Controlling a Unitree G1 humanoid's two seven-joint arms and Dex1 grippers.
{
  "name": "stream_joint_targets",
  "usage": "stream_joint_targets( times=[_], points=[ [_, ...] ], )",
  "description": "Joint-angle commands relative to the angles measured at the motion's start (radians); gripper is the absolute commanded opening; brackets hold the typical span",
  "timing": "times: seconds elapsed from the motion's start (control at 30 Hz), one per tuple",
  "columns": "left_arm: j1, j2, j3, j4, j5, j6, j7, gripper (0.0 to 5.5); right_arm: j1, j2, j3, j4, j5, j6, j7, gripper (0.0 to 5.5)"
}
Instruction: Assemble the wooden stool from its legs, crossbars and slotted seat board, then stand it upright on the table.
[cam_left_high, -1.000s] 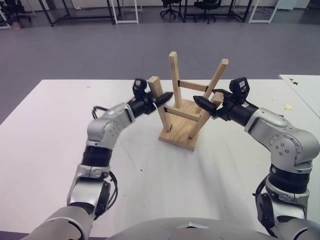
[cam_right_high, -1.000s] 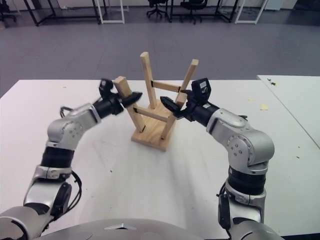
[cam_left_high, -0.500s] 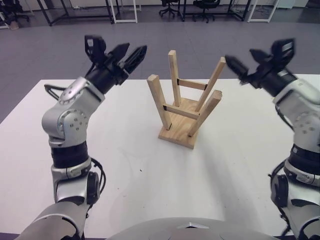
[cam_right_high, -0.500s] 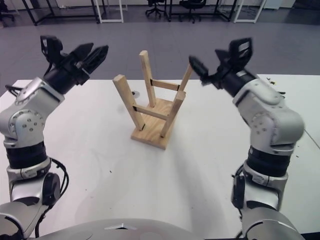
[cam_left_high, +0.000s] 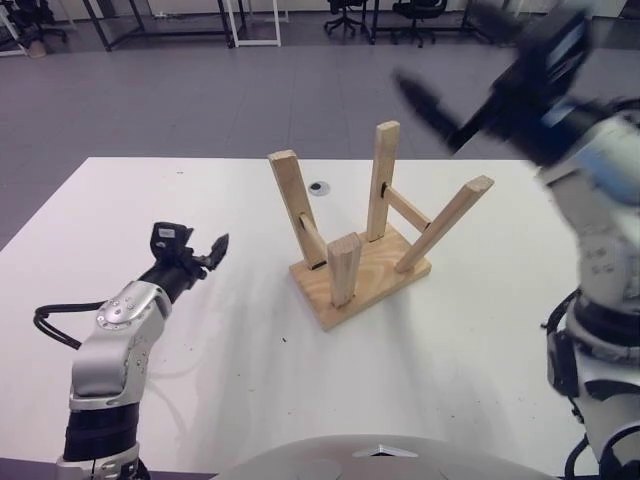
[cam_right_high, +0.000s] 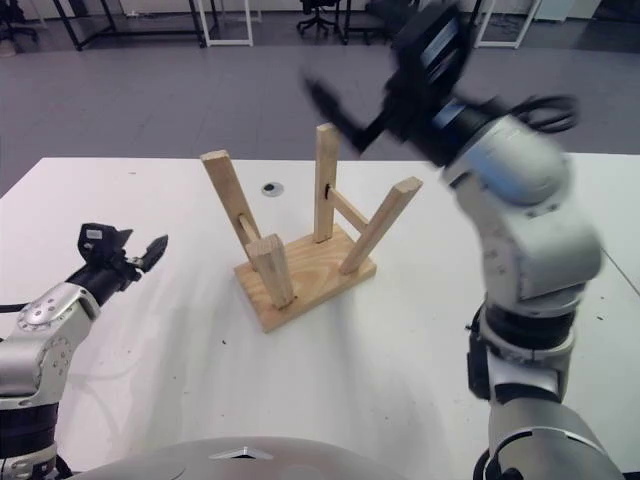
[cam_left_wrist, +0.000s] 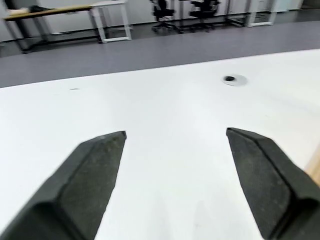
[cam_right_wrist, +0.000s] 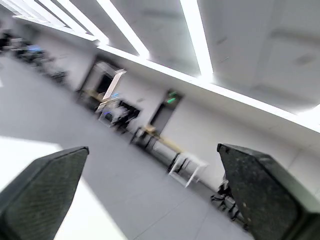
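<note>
The wooden stool (cam_left_high: 362, 283) stands upside down in the middle of the white table (cam_left_high: 480, 360). Its seat board lies flat and its legs (cam_left_high: 293, 205) point up, joined by crossbars (cam_left_high: 405, 208). My left gripper (cam_left_high: 212, 252) hovers low over the table to the stool's left, open and holding nothing; in the left wrist view its fingers (cam_left_wrist: 95, 165) spread over bare tabletop. My right gripper (cam_left_high: 433, 41) is raised high above the stool's far right side. It is open, with nothing between its fingers (cam_right_wrist: 45, 190).
A small round black fitting (cam_left_high: 319, 187) is set in the tabletop behind the stool. A second white table (cam_right_high: 620, 190) adjoins on the right. Metal frames and office chairs stand on the grey floor far behind.
My left arm has moved to the left and a little lower over the table. My right arm has swung higher. The stool now stands turned to a different angle.
</note>
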Motion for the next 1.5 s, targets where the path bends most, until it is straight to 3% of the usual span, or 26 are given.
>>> stream_joint_targets(
  times=[0.03,0.13,0.27,0.43,0.53,0.63,0.83,1.1,1.23,1.5],
  points=[
    [0.041,0.132,-0.211,0.059,0.208,-0.029,-0.061,3.7,0.174,-0.061,-0.032,0.504,-0.198,-0.208,-0.05,4.83],
    [0.007,0.111,-0.277,0.101,0.231,-0.029,-0.088,3.7,0.294,0.041,0.169,0.827,-0.333,-0.446,0.015,4.83],
    [-0.073,0.029,-0.33,0.201,0.241,-0.026,-0.087,3.7,0.288,0.163,0.328,1.143,-0.464,-0.684,0.038,4.83],
    [-0.15,-0.06,-0.352,0.32,0.248,-0.064,-0.081,3.7,0.337,0.139,0.432,1.248,-0.52,-0.85,0.247,4.83],
    [-0.198,-0.103,-0.331,0.391,0.227,-0.08,-0.082,3.7,0.438,0.1,0.422,1.064,-0.426,-0.826,0.406,4.83],
    [-0.19,-0.115,-0.295,0.416,0.217,-0.099,-0.085,3.7,0.501,0.084,0.381,0.957,-0.403,-0.793,0.369,4.83],
    [0.094,-0.007,-0.175,0.131,0.194,-0.041,-0.113,3.7,0.728,0.029,0.243,0.6,-0.373,-0.638,0.249,4.83],
    [0.082,-0.094,-0.276,0.032,0.151,0.051,-0.124,3.7,0.8,0.07,0.291,0.346,-0.33,-0.467,0.271,4.83],
    [0.071,-0.131,-0.206,-0.077,0.043,0.131,-0.134,3.7,0.814,0.063,0.233,0.19,-0.195,-0.354,0.32,4.83],
    [0.088,-0.033,-0.166,0.058,0.119,0.065,-0.142,3.7,0.779,0.039,0.159,0.433,-0.339,-0.418,0.157,4.83]
  ],
)
